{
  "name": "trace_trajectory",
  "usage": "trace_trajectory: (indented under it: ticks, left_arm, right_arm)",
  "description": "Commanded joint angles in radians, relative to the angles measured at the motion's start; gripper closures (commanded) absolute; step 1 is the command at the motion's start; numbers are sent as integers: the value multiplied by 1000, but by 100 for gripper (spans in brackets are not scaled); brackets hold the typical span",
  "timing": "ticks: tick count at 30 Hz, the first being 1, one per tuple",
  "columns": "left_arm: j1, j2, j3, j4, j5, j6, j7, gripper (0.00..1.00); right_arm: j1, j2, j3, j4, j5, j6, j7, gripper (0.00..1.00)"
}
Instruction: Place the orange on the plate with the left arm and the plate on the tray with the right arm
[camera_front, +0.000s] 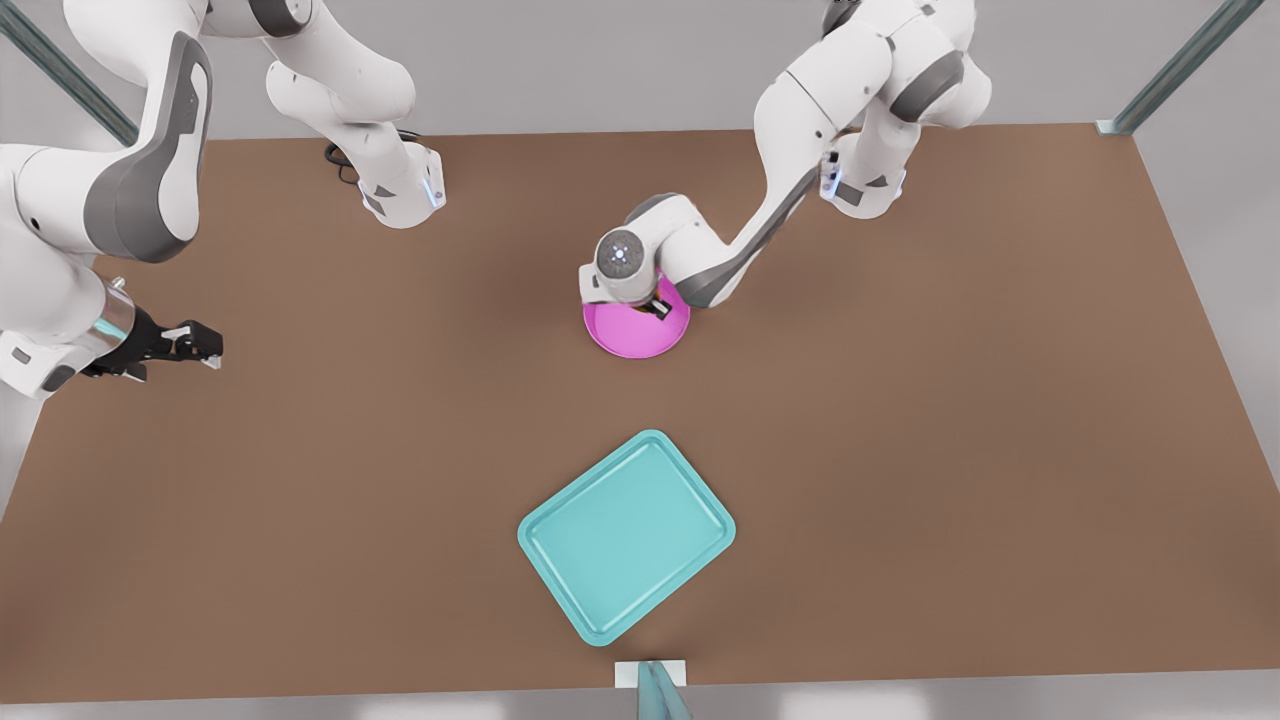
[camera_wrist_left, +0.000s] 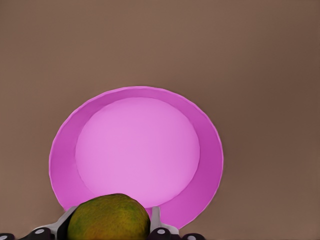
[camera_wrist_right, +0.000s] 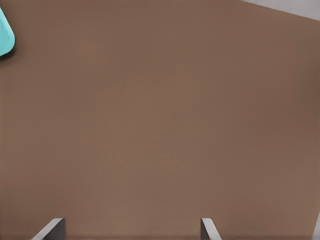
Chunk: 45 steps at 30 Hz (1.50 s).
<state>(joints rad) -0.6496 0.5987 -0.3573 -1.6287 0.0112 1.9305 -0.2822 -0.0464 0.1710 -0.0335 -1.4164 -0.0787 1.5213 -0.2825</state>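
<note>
Left gripper (camera_wrist_left: 111, 231) pinching orange (camera_wrist_left: 110, 218) over pink plate (camera_front: 612, 343), right gripper (camera_front: 200, 345) spread, waiting far left, tray (camera_front: 627, 536) near.

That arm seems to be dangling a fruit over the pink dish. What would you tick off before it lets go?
1. Orange gripped between the left claw's fingers: ok.
2. Orange above the pink plate: ok over its near rim, though whether it is far enough in cannot be told.
3. Plate's inside bare, with room for the fruit: ok.
4. Drop height low enough that the orange won't roll off: cannot tell.
5. Right claw open and waiting at the front view's left, clear of the plate: ok.
6. Teal tray bare and ready for the plate afterwards: ok.
</note>
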Motion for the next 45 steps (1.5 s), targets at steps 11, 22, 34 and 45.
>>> trace_trajectory:
  ticks: [11, 22, 34, 45]
  left_arm:
    - [-4, -165, 751, 418, -109, -703, 133, 0]
    - [507, -470, 448, 227, 78, -551, 492, 0]
    - [504, -453, 455, 245, 52, -538, 477, 0]
    - [504, -454, 455, 242, 52, -550, 475, 0]
  right_arm:
    - [3, -2, 0, 0, 16, -7, 2, 0]
    - [247, 226, 156, -469, 318, 747, 132, 0]
    - [401, 323, 290, -558, 356, 984, 186, 0]
    - [411, 327, 396, -616, 356, 978, 175, 0]
